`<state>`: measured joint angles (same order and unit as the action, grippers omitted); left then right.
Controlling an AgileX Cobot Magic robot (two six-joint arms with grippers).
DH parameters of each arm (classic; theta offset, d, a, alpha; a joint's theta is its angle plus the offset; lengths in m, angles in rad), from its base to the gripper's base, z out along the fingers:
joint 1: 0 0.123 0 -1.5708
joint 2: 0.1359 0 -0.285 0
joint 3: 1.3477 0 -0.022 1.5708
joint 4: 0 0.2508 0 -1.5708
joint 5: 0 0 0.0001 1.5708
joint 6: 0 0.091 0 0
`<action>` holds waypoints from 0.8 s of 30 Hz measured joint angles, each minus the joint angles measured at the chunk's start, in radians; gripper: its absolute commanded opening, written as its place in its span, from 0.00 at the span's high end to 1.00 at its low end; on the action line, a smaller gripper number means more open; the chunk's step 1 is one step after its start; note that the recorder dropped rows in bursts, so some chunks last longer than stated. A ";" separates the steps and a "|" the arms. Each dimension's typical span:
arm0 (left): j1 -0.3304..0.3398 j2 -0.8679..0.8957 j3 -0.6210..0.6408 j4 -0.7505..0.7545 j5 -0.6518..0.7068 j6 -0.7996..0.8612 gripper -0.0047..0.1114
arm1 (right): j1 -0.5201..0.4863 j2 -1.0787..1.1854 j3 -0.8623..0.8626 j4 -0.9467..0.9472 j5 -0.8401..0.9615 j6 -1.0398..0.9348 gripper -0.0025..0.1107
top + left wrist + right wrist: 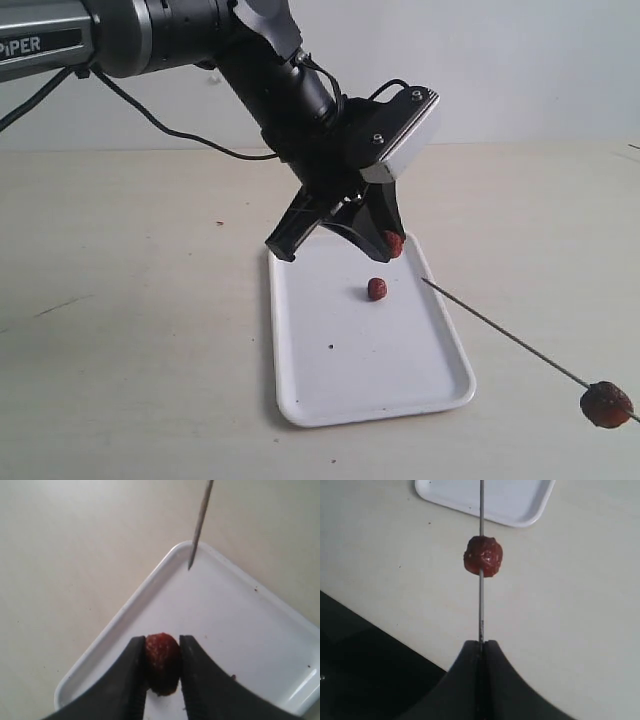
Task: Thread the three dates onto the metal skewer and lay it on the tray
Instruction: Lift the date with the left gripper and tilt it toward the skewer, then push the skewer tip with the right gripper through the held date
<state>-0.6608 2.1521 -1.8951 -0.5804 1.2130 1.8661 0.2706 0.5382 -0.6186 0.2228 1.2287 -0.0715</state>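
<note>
Three wrinkled, dark reddish-brown dates sit well apart from one another. One, the pinched date (162, 662), is gripped between the black jaws of the left gripper (162, 641), which hangs over the far end of the flat white rectangular tray (350, 380) on the beige bench (130, 350). The second date (377, 289) lies loose on the tray's far half, just nearer than that gripper. The third date (483, 556) is speared on the thin grey metal skewer (481, 605), out past the tray's near right corner. The right gripper (481, 643) has its jaws clenched on the skewer's end, beyond the third date. The rod's pointed tip hangs over the tray's right rim, apart from the pinched date. White lettering (25, 45) on the dark left arm (200, 40) reads "PIPER", its first letter clipped by the picture's edge.
</note>
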 measured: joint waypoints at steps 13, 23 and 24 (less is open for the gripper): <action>-0.008 0.000 0.000 -0.002 0.000 0.013 0.75 | 0.000 0.055 0.000 0.002 -0.074 -0.027 0.98; -0.008 0.000 0.000 -0.002 0.000 0.017 0.75 | 0.000 0.107 0.000 0.002 -0.125 -0.046 0.98; -0.008 0.000 0.000 -0.002 0.000 0.017 0.75 | 0.000 0.114 0.000 0.002 -0.129 -0.048 0.98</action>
<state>-0.6691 2.1521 -1.8951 -0.5826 1.2130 1.8834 0.2706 0.6523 -0.6186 0.2252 1.1001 -0.1195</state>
